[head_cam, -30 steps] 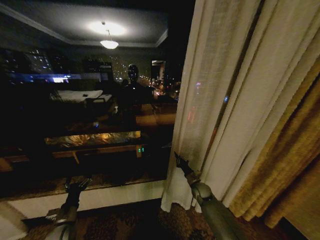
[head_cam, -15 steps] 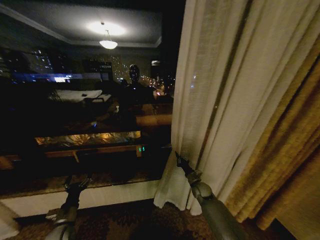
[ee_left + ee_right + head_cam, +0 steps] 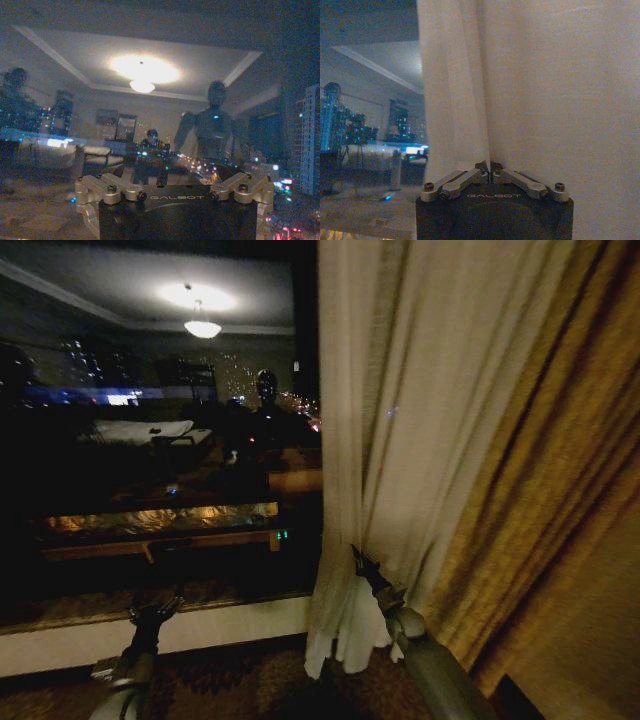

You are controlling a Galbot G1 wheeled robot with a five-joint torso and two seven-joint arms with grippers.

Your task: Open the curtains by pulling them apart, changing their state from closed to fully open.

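Note:
The sheer cream curtain (image 3: 400, 400) hangs in pleats right of the dark window, its free edge running down to my right gripper (image 3: 357, 558). That gripper is shut on the curtain's edge low down, above the bunched hem. In the right wrist view the fabric (image 3: 530, 90) is pinched where the right gripper (image 3: 489, 167) closes. My left gripper (image 3: 155, 612) waits low at the left in front of the sill, open, holding nothing. In its own view the left gripper (image 3: 175, 184) faces the glass with its jaws spread wide.
A thick golden drape (image 3: 540, 500) hangs right of the sheer panel. The bare window glass (image 3: 150, 440) reflects a ceiling lamp and the robot. A pale sill (image 3: 220, 625) runs below it, with patterned carpet (image 3: 260, 690) at the bottom.
The whole picture has shifted, so the camera moved to the right. The right gripper stays shut on the curtain's edge, and the golden drape takes more of the view. The left arm keeps its pose.

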